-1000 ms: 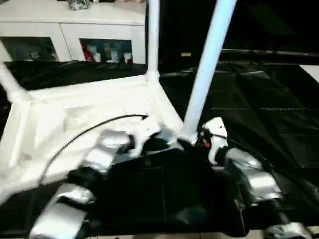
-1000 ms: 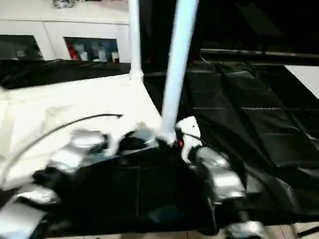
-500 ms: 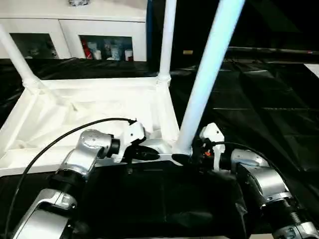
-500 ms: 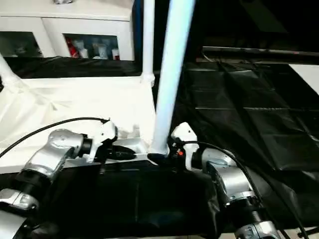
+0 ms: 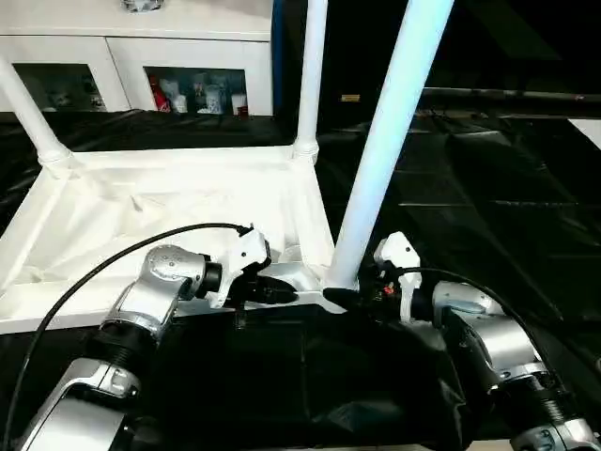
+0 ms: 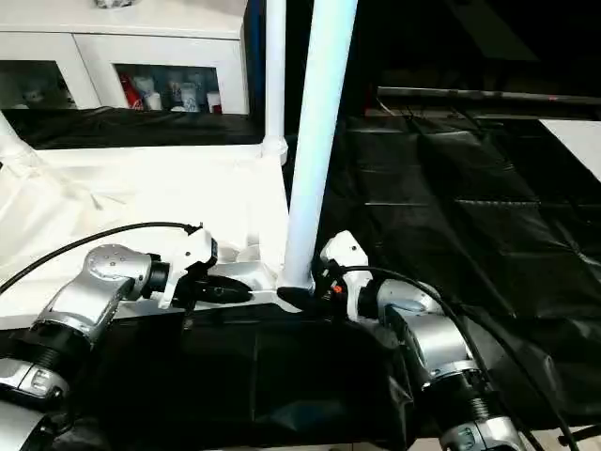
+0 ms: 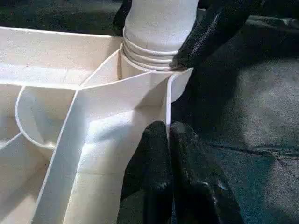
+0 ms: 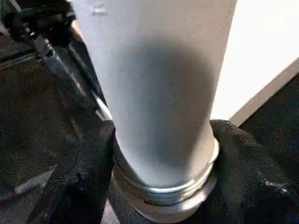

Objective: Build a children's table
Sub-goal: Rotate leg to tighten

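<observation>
The children's table top [image 5: 169,202] lies upside down on the black-covered work table. Three white legs stand in its corner sockets: a near leg [image 5: 390,132], a far right leg [image 5: 310,75] and a far left leg [image 5: 28,113]. My left gripper [image 5: 286,293] is shut on the top's thin rim wall beside the near corner socket; the left wrist view shows its fingertips [image 7: 154,140] pinching that wall. My right gripper [image 5: 343,299] is at the near leg's base, with a black finger [image 8: 88,177] pressed on each side of the ribbed collar [image 8: 163,196].
Black sheeting covers the work table [image 5: 488,188], with open room to the right. A white cabinet [image 5: 141,47] with glass doors stands behind. A black cable [image 5: 122,263] loops over my left forearm. The table's front edge runs just below my arms.
The head view has swung and steadied. My right gripper's fingers have drawn in around the near leg's base. My left gripper keeps its hold on the rim.
</observation>
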You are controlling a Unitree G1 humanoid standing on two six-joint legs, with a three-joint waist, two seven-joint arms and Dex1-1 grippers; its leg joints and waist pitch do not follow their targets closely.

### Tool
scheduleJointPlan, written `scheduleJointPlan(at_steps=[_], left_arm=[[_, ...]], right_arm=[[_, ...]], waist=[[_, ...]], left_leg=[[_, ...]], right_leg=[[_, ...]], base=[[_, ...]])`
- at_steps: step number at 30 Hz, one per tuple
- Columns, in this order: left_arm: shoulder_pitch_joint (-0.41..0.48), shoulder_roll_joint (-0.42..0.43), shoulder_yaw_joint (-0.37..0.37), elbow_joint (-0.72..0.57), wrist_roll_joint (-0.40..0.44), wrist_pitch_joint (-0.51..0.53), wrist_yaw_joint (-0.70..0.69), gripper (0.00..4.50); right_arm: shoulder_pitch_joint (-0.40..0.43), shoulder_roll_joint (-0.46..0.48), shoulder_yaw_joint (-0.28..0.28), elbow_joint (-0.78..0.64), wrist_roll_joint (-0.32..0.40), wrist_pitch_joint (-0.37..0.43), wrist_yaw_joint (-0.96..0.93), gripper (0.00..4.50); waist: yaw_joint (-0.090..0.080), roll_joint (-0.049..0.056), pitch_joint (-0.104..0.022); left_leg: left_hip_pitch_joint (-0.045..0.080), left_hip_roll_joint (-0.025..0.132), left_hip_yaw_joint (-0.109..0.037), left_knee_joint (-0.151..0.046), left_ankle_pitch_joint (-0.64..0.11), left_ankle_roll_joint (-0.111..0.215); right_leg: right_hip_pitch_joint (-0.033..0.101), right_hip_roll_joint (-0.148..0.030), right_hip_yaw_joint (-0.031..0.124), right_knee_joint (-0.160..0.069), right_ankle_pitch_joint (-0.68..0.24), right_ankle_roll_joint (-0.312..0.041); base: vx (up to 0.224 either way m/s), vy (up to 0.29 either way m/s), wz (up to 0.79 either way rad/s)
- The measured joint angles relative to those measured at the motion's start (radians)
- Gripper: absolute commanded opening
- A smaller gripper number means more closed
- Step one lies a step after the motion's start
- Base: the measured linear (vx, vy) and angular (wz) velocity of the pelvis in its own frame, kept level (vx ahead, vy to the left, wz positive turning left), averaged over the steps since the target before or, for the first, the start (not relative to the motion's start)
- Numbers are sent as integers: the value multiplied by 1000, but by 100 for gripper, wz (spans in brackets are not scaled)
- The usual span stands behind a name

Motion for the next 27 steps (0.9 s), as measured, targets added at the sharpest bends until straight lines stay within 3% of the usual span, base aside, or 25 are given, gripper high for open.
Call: scheduleJointPlan(at_steps=[9,14,17,19,22,24,27], left_arm=[[-83,-196,-8,120,113,18,354,0],[-116,-254,-11,171,135,30,440,0],[-122,-260,-11,180,136,27,448,0],[-122,-259,-10,181,136,23,440,0],[-121,-245,-10,176,132,13,407,0],[-113,-217,-7,168,120,-4,363,0],[-101,-174,-1,160,99,-29,293,0]], right_arm=[[-41,222,-137,117,-59,-11,-518,274],[-71,264,-156,158,-87,-23,-654,274],[-74,267,-161,167,-94,-40,-659,274],[-71,262,-169,167,-90,-46,-635,344],[-61,221,-162,156,-75,-50,-529,350],[-55,166,-132,143,-65,-50,-426,388],[-45,102,-82,111,-65,-49,-301,390]], waist=[[-8,2,-2],[-7,3,-2],[-6,6,-2],[-6,6,-2],[-6,6,-1],[-4,5,-1],[-4,5,-1]], left_leg=[[3,-2,-1,7,0,0],[2,-3,-2,8,0,0],[2,-3,-2,8,0,0],[1,-3,-3,7,0,0],[0,-3,-3,7,0,0],[0,-3,-3,6,0,0],[2,-1,-3,2,0,0]], right_leg=[[8,-2,1,-8,-3,5],[10,-2,1,-11,-3,6],[10,-2,0,-12,-3,6],[10,-2,0,-12,-3,6],[10,-2,0,-11,-3,5],[9,-2,0,-8,-3,5],[8,-1,-2,-5,-3,5]], base=[[0,0,0],[0,0,0],[0,0,0],[0,0,0],[0,0,0],[0,0,0],[0,0,0]])
